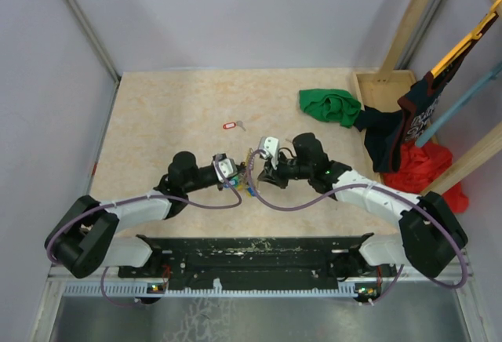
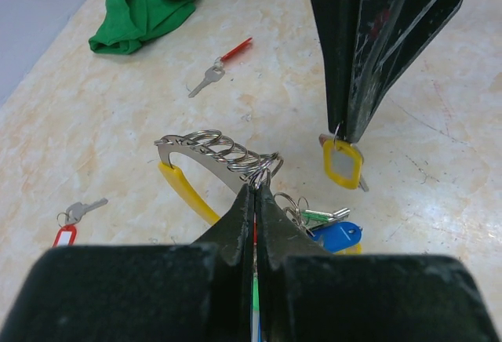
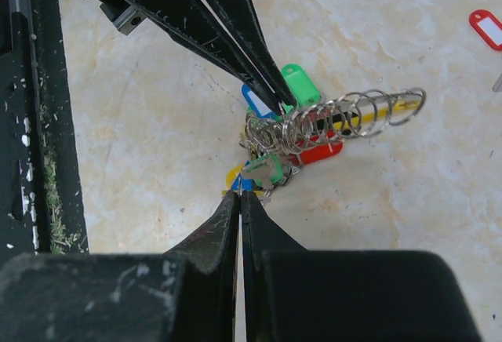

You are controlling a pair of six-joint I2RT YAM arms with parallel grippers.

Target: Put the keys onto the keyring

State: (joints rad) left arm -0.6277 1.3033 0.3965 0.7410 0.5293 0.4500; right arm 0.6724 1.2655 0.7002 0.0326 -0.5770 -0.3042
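Top external view shows the table (image 1: 157,114), with both arms meeting over its middle. There the left gripper (image 2: 255,189) is pinched tight on the keyring (image 2: 205,152), its coloured tags bunched below. Just beside it, the right gripper (image 2: 343,132) is clamped on a yellow-tagged key (image 2: 343,163).

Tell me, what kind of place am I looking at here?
Likely a robot test booth: two arms bolted at a table's edge, plain grey panels around it, and props like a tagged keyring and a green cloth.

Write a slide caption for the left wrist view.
Left gripper pinches the keyring while the right gripper holds a yellow-tagged key beside it.
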